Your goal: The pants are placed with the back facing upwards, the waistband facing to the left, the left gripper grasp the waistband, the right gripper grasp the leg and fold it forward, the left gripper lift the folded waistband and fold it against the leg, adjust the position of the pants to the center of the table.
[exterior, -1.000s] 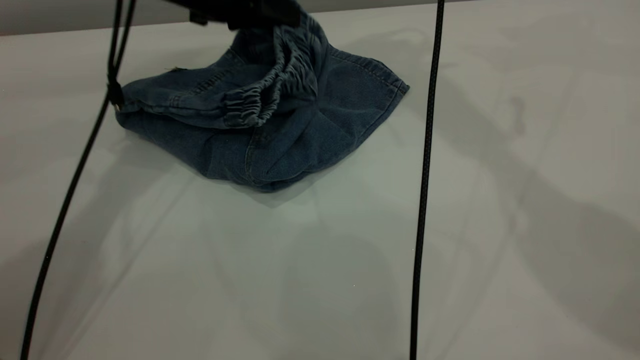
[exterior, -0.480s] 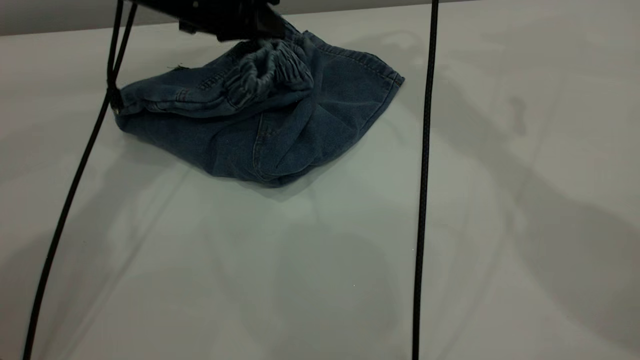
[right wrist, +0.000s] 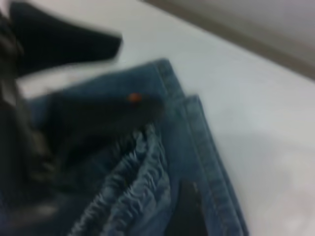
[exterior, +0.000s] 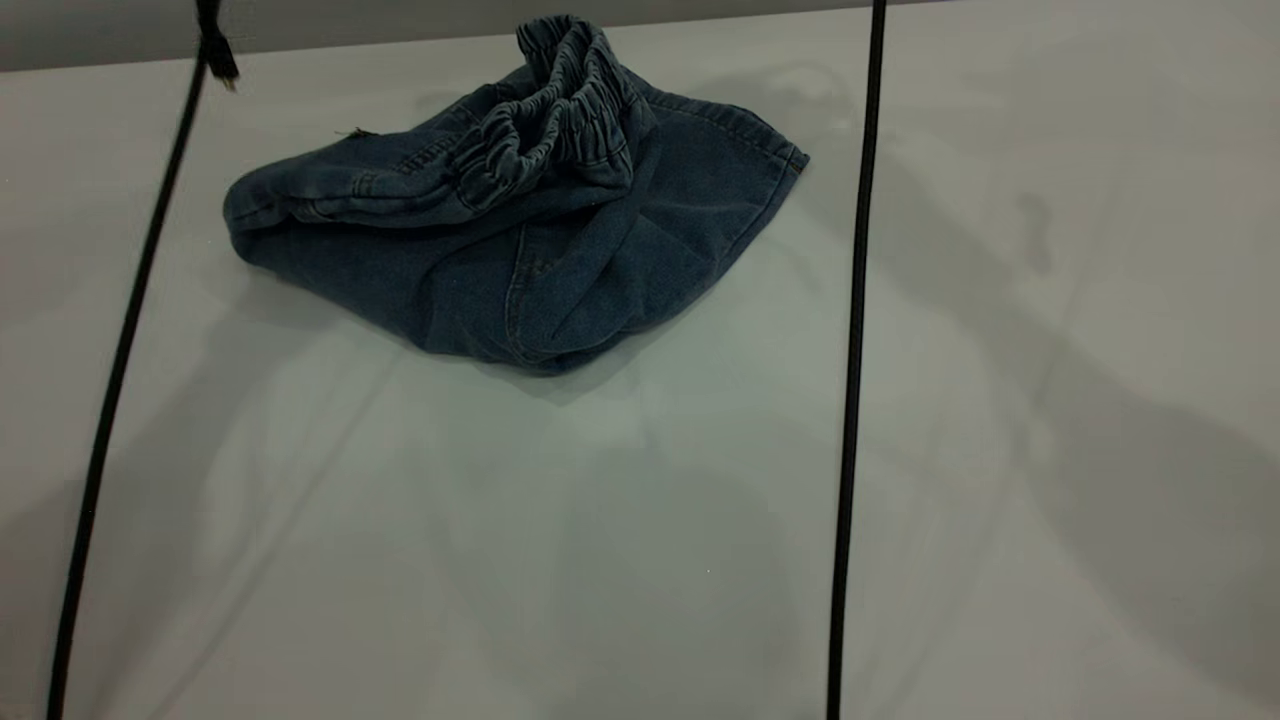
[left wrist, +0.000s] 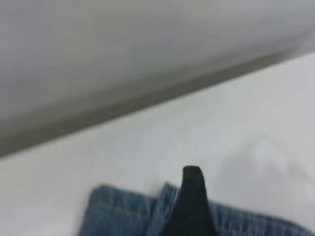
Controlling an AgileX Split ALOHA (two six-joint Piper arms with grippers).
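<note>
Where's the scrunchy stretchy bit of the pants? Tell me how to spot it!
Find the white table, then the blue denim pants heaped near its far edge. The waistband is the bunched strip on top; only it is ruched, while the rest is smooth.

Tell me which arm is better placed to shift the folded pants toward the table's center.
Probably right: the right claw hangs high over the waistband and pants. The left claw is over only a hem edge, facing mostly table.

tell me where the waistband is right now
In the exterior view the waistband lies bunched on top of the folded pants, near the table's far edge.
</note>
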